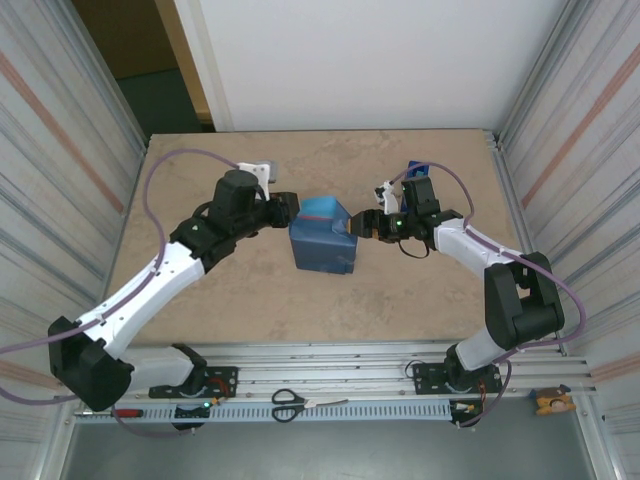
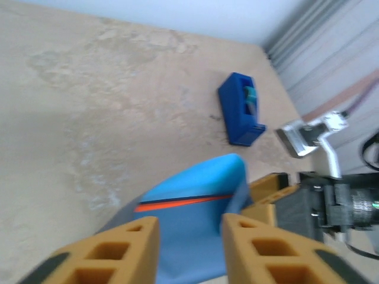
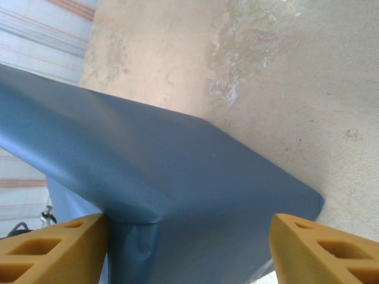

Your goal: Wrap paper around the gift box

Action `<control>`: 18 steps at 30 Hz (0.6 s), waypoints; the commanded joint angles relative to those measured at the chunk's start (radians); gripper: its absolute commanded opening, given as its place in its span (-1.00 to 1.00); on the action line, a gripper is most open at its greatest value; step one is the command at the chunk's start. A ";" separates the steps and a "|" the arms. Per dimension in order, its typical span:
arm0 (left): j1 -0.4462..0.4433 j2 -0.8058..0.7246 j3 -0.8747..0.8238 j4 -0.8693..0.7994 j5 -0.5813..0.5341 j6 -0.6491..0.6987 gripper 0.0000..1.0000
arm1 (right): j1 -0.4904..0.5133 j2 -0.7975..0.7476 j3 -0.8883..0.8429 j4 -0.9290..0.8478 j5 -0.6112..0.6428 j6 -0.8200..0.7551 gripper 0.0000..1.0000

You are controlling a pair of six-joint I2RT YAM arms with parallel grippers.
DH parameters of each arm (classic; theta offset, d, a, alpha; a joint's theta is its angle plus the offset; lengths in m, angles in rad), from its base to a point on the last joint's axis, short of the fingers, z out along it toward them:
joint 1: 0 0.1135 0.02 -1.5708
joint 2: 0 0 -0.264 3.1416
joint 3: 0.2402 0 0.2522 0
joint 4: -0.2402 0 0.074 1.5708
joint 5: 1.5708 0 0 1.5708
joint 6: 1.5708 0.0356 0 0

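Observation:
The gift box (image 1: 322,240) sits mid-table, covered in the blue paper (image 1: 325,212). An orange strip of the box (image 2: 183,203) shows under a raised light-blue flap of paper (image 2: 198,180). My left gripper (image 1: 290,210) is at the parcel's far left corner. Its fingers (image 2: 189,220) stand apart over the flap with a narrow gap. My right gripper (image 1: 356,228) is at the parcel's right end. Its jaws (image 3: 189,222) are spread wide either side of the dark paper corner (image 3: 177,177), and one fingertip (image 3: 89,234) rests against a crease.
A blue tape dispenser (image 1: 415,170) (image 2: 240,109) stands behind the right gripper near the far right. Scissors (image 1: 290,403) lie on the front rail. Corrugated walls close in both sides of the table (image 1: 200,290).

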 commanded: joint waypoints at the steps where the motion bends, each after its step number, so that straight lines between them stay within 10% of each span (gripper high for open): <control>1: -0.058 0.075 0.065 0.020 0.109 0.038 -0.56 | 0.023 0.027 0.001 -0.096 0.042 -0.018 0.40; 18: -0.130 0.413 0.250 -0.058 0.056 0.044 -0.74 | 0.026 0.028 0.007 -0.113 0.035 -0.029 0.40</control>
